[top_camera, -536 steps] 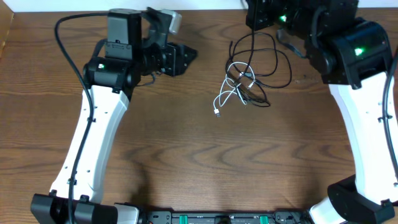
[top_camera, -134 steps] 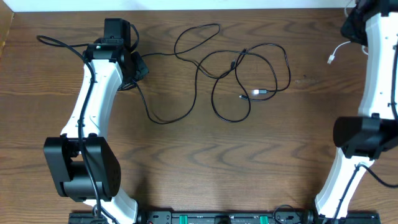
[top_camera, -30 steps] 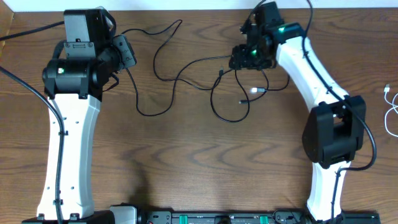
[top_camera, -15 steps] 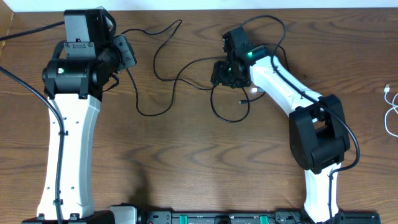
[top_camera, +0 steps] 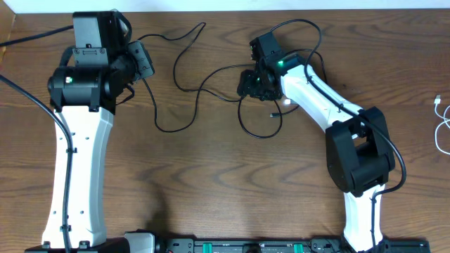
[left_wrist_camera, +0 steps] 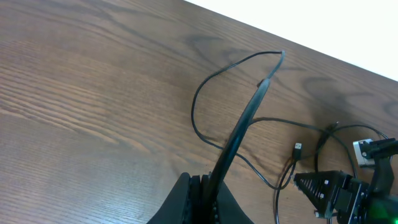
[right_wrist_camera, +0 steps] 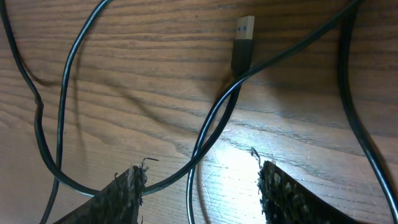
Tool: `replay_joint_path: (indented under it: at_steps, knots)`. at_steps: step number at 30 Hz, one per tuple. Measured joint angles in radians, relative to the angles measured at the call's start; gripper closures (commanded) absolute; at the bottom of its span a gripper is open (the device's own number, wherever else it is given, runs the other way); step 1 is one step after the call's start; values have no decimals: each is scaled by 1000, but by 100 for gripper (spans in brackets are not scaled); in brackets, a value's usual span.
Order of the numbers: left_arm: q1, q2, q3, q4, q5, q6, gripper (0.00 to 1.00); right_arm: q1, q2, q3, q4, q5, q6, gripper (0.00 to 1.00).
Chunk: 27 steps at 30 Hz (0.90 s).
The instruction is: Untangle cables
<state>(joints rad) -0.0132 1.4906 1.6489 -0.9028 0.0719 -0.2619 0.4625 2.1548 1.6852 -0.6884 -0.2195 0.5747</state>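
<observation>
A black cable runs from my left gripper across the table's left middle; the left wrist view shows that gripper shut on this cable. A second black cable loops below my right gripper. The right wrist view shows that gripper open just above the wood, with two black strands passing between its fingers and a USB plug lying just ahead. A white cable lies alone at the table's right edge.
Thick black wires trail from both arms at the back. The right arm's base stands right of the black loops. The right gripper shows at the lower right of the left wrist view.
Over the last second my right gripper moved left and slightly forward over the black cables, narrowing a little. The left gripper and its cable stayed put.
</observation>
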Motion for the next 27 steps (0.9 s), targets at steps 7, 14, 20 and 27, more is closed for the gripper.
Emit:
replay_joint_path:
  at_steps: [7,14,20,27]
  knots:
    - [0,0,0,-6,0,0,92,26,0,0,6,4,0,44]
    - [0,0,0,-6,0,0,92,26,0,-1,13,5,0,44]
    - [0,0,0,-9,0,0,92,32,0,-2,42,5,-25,42]
    - [0,0,0,-15,0,0,92,33,0,-2,50,3,-121,42]
